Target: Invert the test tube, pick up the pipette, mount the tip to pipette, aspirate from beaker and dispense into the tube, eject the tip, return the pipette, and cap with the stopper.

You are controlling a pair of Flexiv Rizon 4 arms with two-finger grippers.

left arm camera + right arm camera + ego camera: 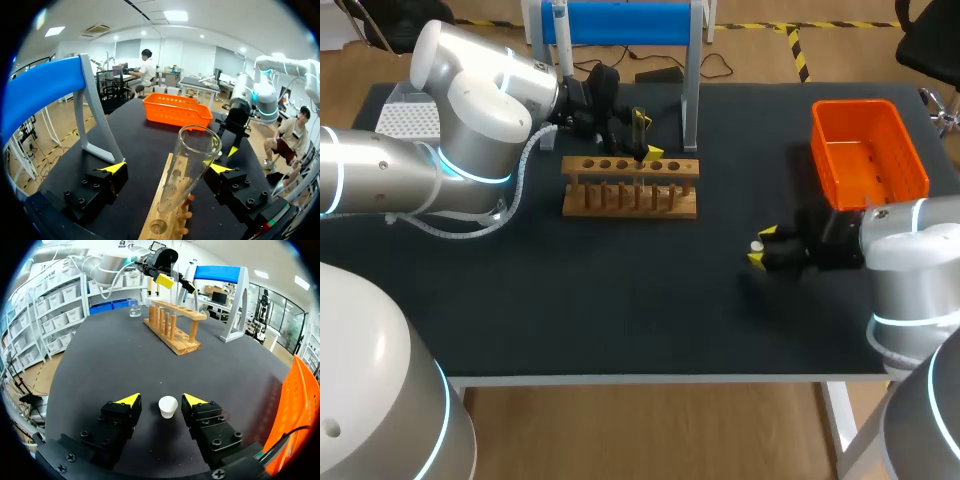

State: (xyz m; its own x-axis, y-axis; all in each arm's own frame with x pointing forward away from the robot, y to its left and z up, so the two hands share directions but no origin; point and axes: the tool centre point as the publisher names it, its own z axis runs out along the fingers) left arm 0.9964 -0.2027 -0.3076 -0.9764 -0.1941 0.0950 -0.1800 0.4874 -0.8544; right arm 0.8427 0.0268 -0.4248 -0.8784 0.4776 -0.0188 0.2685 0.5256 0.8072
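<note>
Left gripper (168, 168): stood wide open, gripped nothing; test tube (192, 160) rose between the fingers, mouth up, leaning.
Tube location: seated in the wooden rack (159, 222), base low by the pegs.
Risk, tube: could have tipped or dragged out on withdrawal; cause, lean toward one finger.
Right gripper (160, 401): open, straddled the stopper (168, 406) on the table (100, 370), no contact.
Risk, stopper: could have skidded aside; cause, uneven closing.
Left arm (470, 130): reached across to the rack, fingers angled downward.
Right arm (910, 250): held low beside the orange basket (868, 150).
</note>
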